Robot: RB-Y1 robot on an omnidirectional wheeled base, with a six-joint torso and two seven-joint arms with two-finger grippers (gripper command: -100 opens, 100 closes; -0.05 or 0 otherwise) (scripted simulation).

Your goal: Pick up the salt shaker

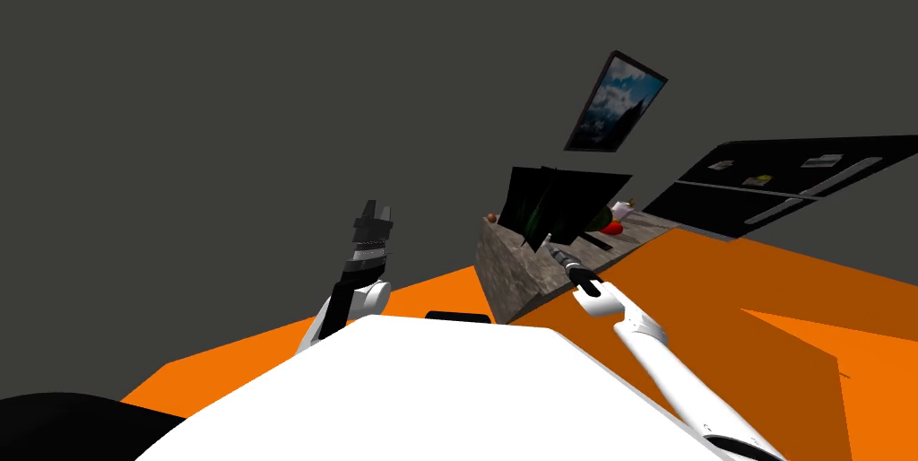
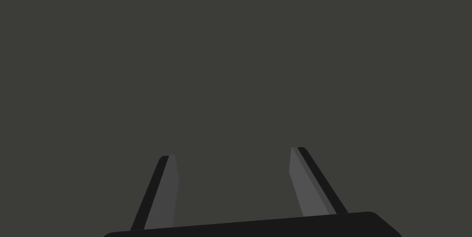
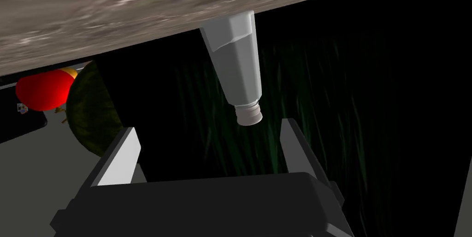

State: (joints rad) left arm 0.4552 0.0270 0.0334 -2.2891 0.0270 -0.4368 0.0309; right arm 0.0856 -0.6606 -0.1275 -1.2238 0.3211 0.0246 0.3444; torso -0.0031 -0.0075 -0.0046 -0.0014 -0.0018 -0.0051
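The salt shaker (image 3: 235,70) is a slim grey faceted bottle with a paler cap, standing on the mottled stone counter (image 3: 115,13). My right gripper (image 3: 209,144) is open just short of it. The cap lies a little beyond the fingertips, nearer one finger (image 3: 295,149) than the other, and nothing touches it. In the head view the right gripper (image 1: 549,243) reaches over the counter (image 1: 511,276) in front of a black panel. My left gripper (image 2: 233,156) is open and holds nothing. It is raised at my left (image 1: 375,213) before a dark grey wall.
Black panels with green streaks (image 1: 556,204) stand right behind the shaker. A dark green melon (image 3: 90,109) and a red object (image 3: 44,89) lie beside them on the counter. A black fridge (image 1: 780,187) stands at the right, over an orange floor (image 1: 762,303).
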